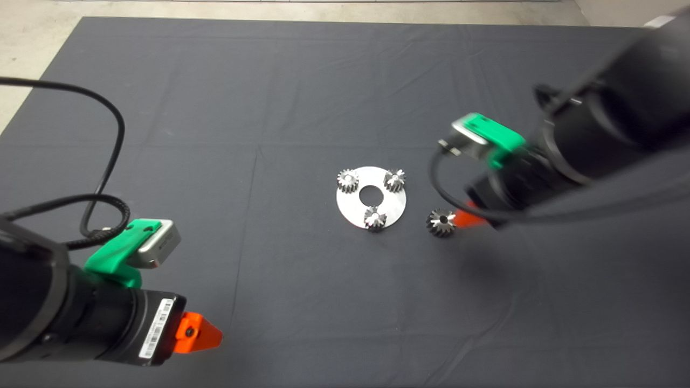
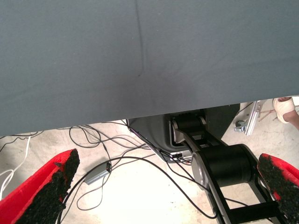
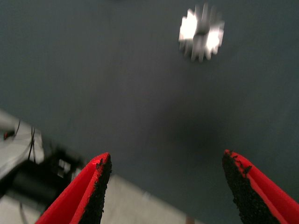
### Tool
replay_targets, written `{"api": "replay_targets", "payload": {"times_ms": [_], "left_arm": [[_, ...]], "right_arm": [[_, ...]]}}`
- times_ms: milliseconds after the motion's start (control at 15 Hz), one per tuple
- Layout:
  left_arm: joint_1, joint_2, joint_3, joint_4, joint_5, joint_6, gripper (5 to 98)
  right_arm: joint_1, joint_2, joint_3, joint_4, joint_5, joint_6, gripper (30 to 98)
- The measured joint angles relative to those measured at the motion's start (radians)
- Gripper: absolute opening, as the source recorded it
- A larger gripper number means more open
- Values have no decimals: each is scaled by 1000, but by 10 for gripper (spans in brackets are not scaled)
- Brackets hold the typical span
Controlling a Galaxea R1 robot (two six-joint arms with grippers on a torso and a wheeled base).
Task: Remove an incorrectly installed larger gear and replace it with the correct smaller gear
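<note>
The larger gear (image 1: 441, 222) lies on the dark mat just right of the round silver plate (image 1: 353, 207). The plate carries three small gears: two lighter silver ones (image 1: 348, 180) (image 1: 394, 179) at its far side, and the darker smaller gear (image 1: 374, 219) at its near edge. My right gripper (image 1: 466, 218) is low over the mat, right beside the larger gear and apart from it. In the right wrist view it (image 3: 168, 182) is open and empty, with a blurred bright gear (image 3: 202, 31) ahead of the fingers. My left gripper (image 1: 202, 331) is parked at the lower left, open and empty.
The plate has a round centre hole (image 1: 371, 195). The left wrist view shows the mat's edge (image 2: 140, 114), floor cables (image 2: 117, 158), the robot's base (image 2: 224, 168) and a person's shoe (image 2: 285, 108). Black cables loop over the left arm (image 1: 108, 161).
</note>
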Motion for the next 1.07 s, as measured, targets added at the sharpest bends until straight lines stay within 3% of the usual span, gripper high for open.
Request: {"api": "replay_targets", "payload": {"times_ms": [133, 267, 467, 533, 933, 1067], "left_arm": [[0, -3, 0, 0, 0, 0, 979], [0, -9, 0, 0, 8, 9, 979], [0, -11, 0, 1, 7, 53, 979], [0, -11, 0, 1, 6, 61, 979], [0, 29, -2, 1, -7, 60, 979], [0, 24, -2, 1, -6, 59, 979]], "right_arm": [[41, -119, 137, 72, 8, 56, 680], [84, -203, 176, 89, 11, 102, 697], [96, -196, 177, 97, 27, 109, 729], [96, -191, 179, 97, 34, 109, 774], [96, -189, 187, 101, 31, 110, 825], [96, -190, 187, 101, 34, 109, 882]]}}
